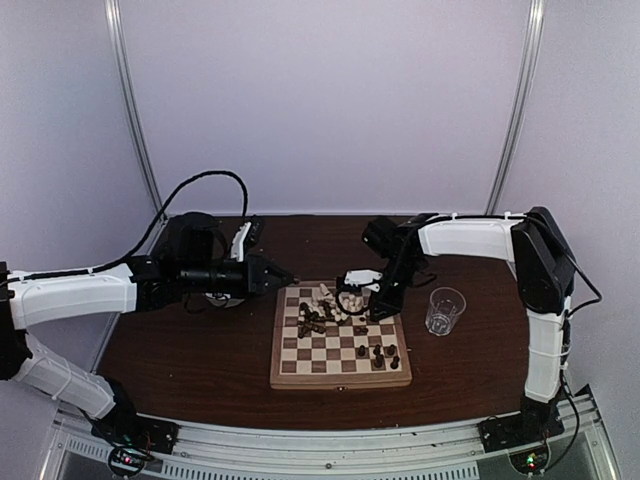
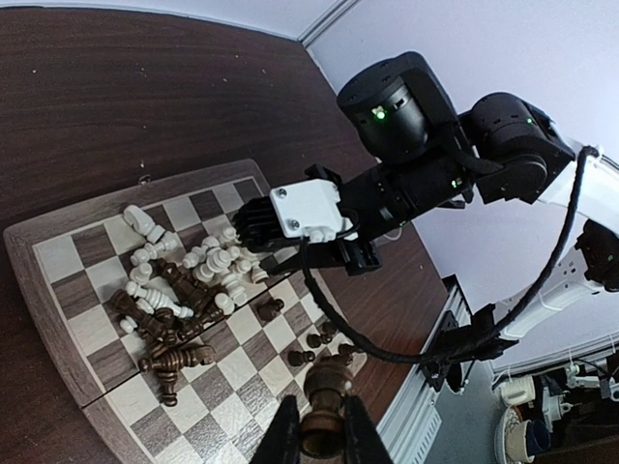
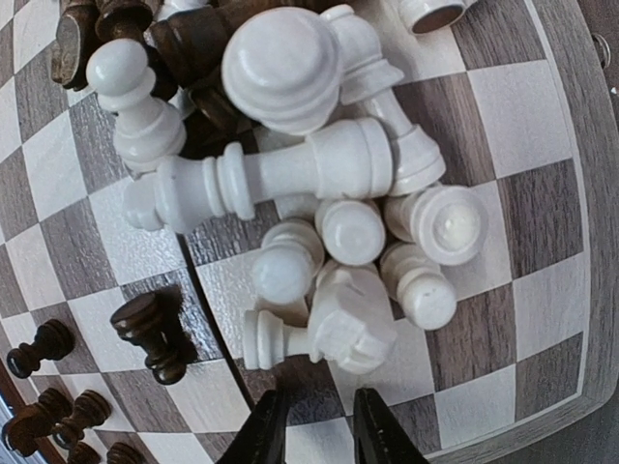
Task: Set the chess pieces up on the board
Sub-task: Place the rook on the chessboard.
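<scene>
By the far left corner of the board point(image 1: 340, 381) on the counter point(image 1: 190, 350), pinching a dark chessman point(image 2: 322, 411) tight between the left fingers point(image 2: 286, 437); over the chess pieces point(image 3: 309, 174) heaped on far squares, hovering with right fingers point(image 3: 269, 435) slightly parted, empty.

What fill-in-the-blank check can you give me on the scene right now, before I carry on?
1. The left fingers clamp one chess piece, and its colour is ____.
2. The glass stands off the board, on the robot's ____ side.
3. The right fingers hover, holding nothing, over a heap of ____ pieces.

Missing words: dark; right; white.
</scene>
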`<state>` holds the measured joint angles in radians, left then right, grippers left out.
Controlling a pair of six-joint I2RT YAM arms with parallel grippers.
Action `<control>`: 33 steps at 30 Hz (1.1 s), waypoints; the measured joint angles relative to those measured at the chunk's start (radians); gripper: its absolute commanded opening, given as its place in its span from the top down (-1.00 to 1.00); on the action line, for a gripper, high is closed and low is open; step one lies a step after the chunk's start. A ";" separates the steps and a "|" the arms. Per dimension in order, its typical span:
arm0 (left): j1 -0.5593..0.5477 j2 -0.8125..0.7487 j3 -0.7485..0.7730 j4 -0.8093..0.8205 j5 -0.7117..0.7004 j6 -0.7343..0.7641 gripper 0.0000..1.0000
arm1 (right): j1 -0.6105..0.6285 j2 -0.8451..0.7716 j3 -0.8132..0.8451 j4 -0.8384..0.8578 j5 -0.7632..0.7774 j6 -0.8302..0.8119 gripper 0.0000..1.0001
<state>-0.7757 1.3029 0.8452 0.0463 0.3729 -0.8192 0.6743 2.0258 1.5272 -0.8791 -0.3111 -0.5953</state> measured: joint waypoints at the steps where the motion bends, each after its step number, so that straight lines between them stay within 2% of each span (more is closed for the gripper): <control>1: 0.000 0.000 0.000 -0.003 -0.001 0.001 0.97 | 0.000 0.000 0.000 0.000 0.000 0.000 0.47; 9: 0.000 0.007 0.003 -0.032 -0.002 0.018 0.96 | 0.000 -0.006 -0.002 0.000 -0.003 0.005 0.45; 17: -0.001 0.067 0.132 -0.267 -0.002 0.115 0.96 | 0.000 -0.061 -0.008 -0.011 -0.015 0.019 0.44; 22: -0.032 0.104 0.273 -0.458 -0.027 0.236 0.96 | -0.013 -0.206 -0.021 -0.038 -0.040 0.023 0.40; 26: -0.106 0.181 0.410 -0.618 -0.084 0.348 0.96 | -0.056 -0.381 -0.066 -0.038 -0.074 0.024 0.38; 33: -0.257 0.370 0.580 -0.826 -0.188 0.496 0.95 | -0.217 -0.671 -0.330 0.065 -0.138 0.047 0.24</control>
<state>-1.0325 1.6733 1.4250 -0.7799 0.1848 -0.3229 0.4576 1.3552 1.1969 -0.8143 -0.4496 -0.5480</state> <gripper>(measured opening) 0.133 0.356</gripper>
